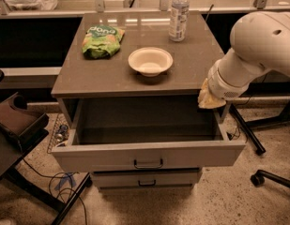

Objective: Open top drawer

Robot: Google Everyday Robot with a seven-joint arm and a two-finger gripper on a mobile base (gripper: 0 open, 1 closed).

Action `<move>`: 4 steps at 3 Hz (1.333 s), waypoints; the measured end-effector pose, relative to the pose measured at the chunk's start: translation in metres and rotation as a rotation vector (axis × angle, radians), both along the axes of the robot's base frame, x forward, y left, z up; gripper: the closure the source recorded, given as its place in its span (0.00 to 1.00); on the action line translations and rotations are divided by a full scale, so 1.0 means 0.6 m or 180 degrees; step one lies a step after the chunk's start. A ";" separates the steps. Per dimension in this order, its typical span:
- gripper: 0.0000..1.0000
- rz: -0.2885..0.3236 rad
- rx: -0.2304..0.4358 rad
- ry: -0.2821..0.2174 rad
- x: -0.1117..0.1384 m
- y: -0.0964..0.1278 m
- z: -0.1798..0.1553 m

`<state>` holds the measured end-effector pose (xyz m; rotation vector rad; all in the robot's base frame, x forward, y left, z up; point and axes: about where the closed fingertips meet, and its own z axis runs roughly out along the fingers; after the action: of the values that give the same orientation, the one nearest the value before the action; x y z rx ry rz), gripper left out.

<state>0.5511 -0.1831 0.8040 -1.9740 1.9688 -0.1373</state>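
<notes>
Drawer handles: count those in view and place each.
2. The upper handle is centred on the open top drawer; the lower handle on the shut drawer beneath. Another may be hidden lower. The gripper is above the top drawer's right rear corner.
</notes>
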 end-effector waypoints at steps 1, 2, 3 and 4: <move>1.00 -0.0003 -0.0005 -0.0001 0.000 0.000 0.000; 1.00 0.0038 -0.0038 -0.0013 0.001 0.002 -0.023; 1.00 0.0145 -0.0058 -0.0029 0.001 0.005 -0.085; 1.00 0.0168 -0.0019 -0.0038 0.001 0.007 -0.119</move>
<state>0.5516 -0.1791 0.7325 -2.0222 1.9091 -0.1415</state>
